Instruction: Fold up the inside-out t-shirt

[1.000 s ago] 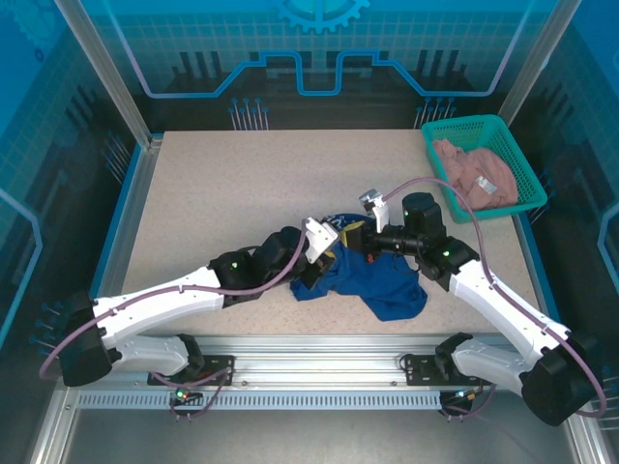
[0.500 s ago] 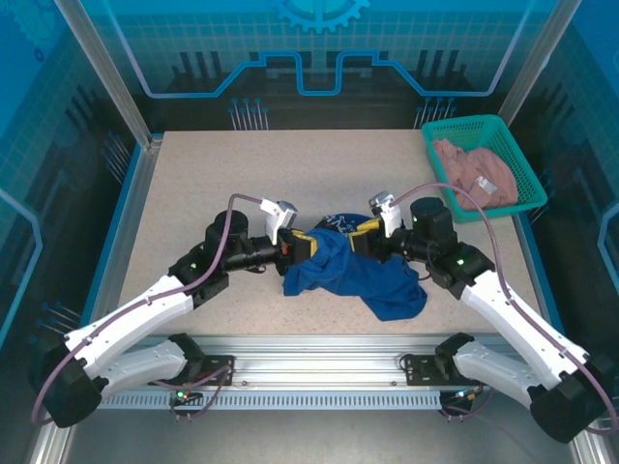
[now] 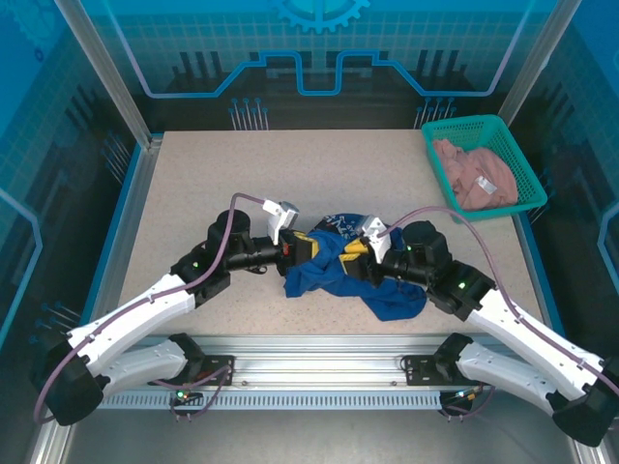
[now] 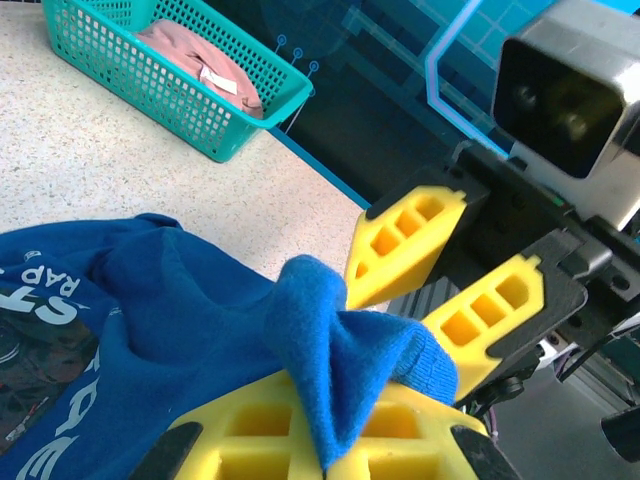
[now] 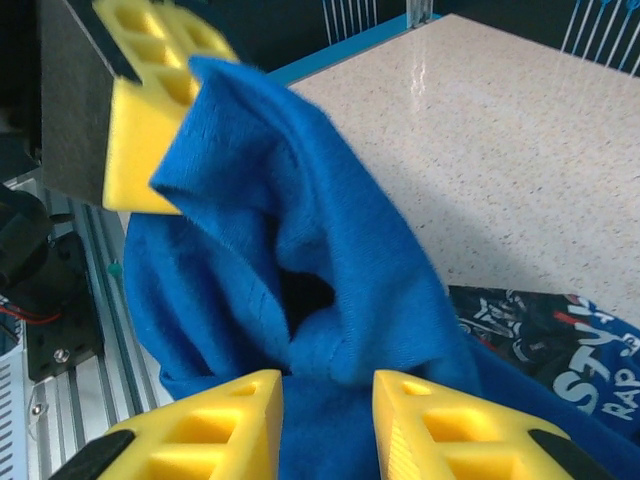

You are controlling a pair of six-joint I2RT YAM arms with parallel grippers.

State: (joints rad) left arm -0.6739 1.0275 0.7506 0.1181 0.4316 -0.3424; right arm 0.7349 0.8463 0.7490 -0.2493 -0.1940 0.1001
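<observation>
Cloth of the blue t-shirt (image 3: 385,288) lies bunched on the bench (image 3: 222,184) near its front edge, about midway across. One lobe is spread flat nearest the arm bases and the rest is heaped between the two arms. At the left of the heap, the left fingers (image 4: 290,420) are pinched tight on a thick doubled fold, seemingly a hem or sleeve edge. Facing them, the right fingers (image 5: 262,400) stand a little apart with blue cloth in and behind the gap. Whether they press on it I cannot tell. Just beyond both, a dark printed panel (image 3: 338,222) with pale lettering shows at the far edge of the heap. At the far right corner a green basket (image 3: 464,122) holds a pinkish garment (image 3: 474,169), well apart from the work.

The shirt looks light, limp and easily dragged, so it will sag and bunch unless held at two spread points. Hems, shoulder seams or sleeve edges look like the firmest places to grip.
</observation>
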